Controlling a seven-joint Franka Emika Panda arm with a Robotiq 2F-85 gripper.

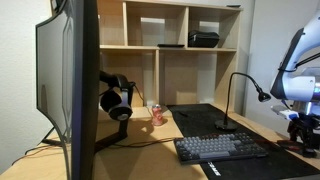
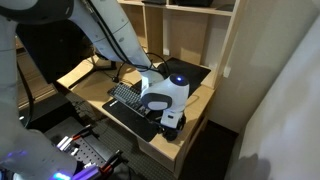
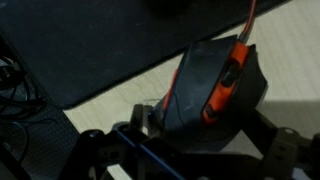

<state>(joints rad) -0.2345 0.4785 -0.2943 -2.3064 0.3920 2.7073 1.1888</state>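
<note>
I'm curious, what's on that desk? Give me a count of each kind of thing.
Monitor: 1
Keyboard: 1
Computer mouse: 1
Headphones: 1
Gooseneck lamp: 1
Desk mat: 1
Small red container: 1
Total: 7

Pale wooden shelving unit point(image 1: 157, 75) with open compartments at 12 o'clock in an exterior view, standing at the back of a light wooden desk point(image 1: 150, 140) that spreads toward 6 o'clock. Small black box point(image 1: 203, 39) on an upper shelf at 1 o'clock. Plain white wall point(image 1: 20, 50) at 9 o'clock. Soft, even indoor light throughout.
</note>
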